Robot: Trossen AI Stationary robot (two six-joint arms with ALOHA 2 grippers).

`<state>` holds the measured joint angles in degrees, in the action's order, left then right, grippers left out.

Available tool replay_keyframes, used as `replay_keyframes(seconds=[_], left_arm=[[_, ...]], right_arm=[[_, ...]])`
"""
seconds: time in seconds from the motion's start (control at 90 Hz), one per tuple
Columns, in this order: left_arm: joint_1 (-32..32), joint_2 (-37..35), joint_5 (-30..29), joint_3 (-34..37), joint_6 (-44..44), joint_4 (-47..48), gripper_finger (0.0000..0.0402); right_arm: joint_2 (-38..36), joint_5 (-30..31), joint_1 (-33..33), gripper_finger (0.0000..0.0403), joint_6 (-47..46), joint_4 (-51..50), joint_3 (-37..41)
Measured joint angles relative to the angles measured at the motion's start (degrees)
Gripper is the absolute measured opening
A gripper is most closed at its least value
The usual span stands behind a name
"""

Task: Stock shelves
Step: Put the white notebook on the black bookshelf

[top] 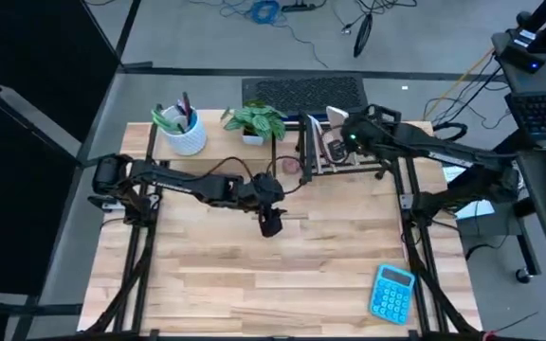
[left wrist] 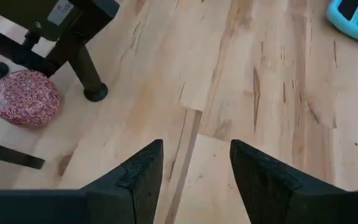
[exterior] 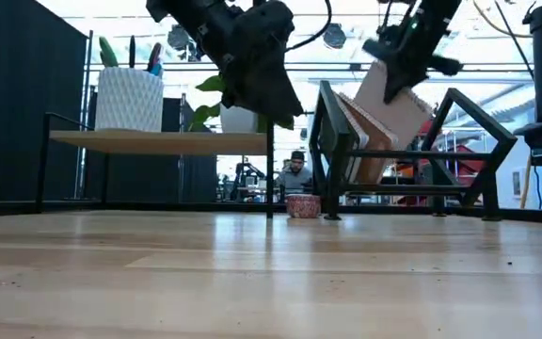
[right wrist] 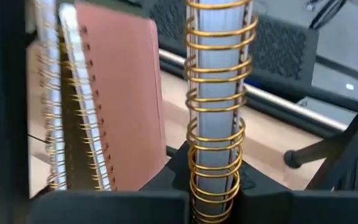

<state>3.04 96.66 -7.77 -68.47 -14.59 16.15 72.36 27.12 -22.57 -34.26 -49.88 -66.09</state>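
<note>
Pale, streaky blond wood on the counter, with darker grain lines. Matching pale wood for the riser shelf, black metal for the wire rack. White diamond-textured pot. Little round bowl in red with a busy white speckle print. Bright turquoise calculator. Gold spiral binding on a grey-white notebook, dusty pink cover beside it. Green variegated plant.

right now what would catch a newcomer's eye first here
Probably the right gripper, shut on a gold-spiralled notebook held over the black wire rack at the table's back, where other notebooks already lean. The left gripper hangs open over bare wood mid-table. A bright blue calculator lies alone near the front right corner.
</note>
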Motion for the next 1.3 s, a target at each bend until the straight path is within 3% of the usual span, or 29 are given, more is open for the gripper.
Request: replay_keyframes(seconds=[0.378,0.7,1.3], left_arm=[[0.1,0.0,0.0,0.0,0.2,1.1,0.0173],[0.1,0.0,0.0,0.0,0.5,1.1,0.0173],[0.0,0.0,0.0,0.0,0.5,0.9,0.0173]], right_arm=[[1.7,1.9,0.1,0.0010,-7.6,9.8,8.7],[1.7,1.0,0.2,0.0010,-7.3,16.9,9.7],[1.7,0.0,0.5,0.0044,-5.8,17.0,9.7]])
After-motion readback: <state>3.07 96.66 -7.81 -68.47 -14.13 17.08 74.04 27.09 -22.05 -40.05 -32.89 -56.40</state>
